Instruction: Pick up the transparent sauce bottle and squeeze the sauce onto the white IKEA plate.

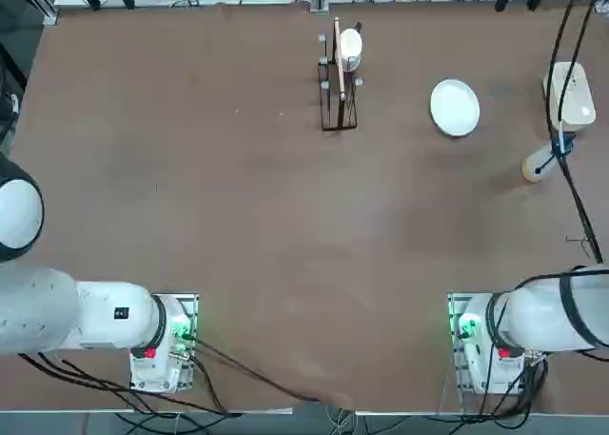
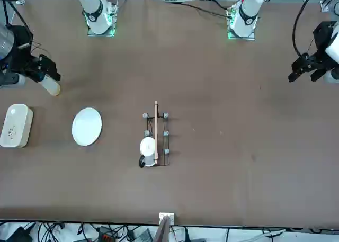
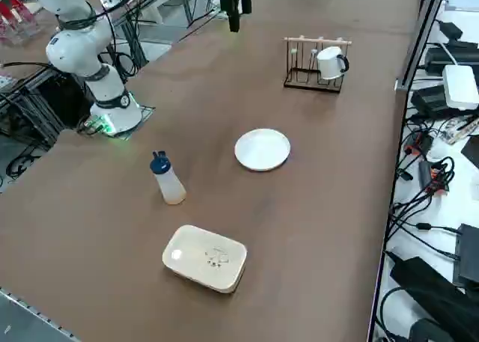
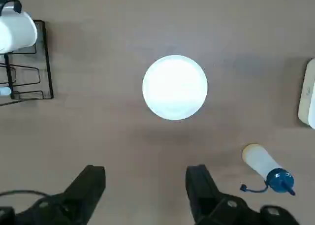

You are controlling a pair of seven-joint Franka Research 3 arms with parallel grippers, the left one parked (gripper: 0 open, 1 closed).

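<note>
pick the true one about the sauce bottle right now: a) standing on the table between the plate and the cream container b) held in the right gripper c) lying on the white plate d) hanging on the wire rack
a: the transparent sauce bottle stands upright on the bare table, apart from the white IKEA plate and the cream container; the right gripper hangs open and empty above the table.

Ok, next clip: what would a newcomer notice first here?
The white IKEA plate sits alone on the brown table, with the transparent sauce bottle standing upright nearby, beside a cream container. The right tool hangs open high above them, holding nothing. A wire rack with a mug stands farther off.
</note>
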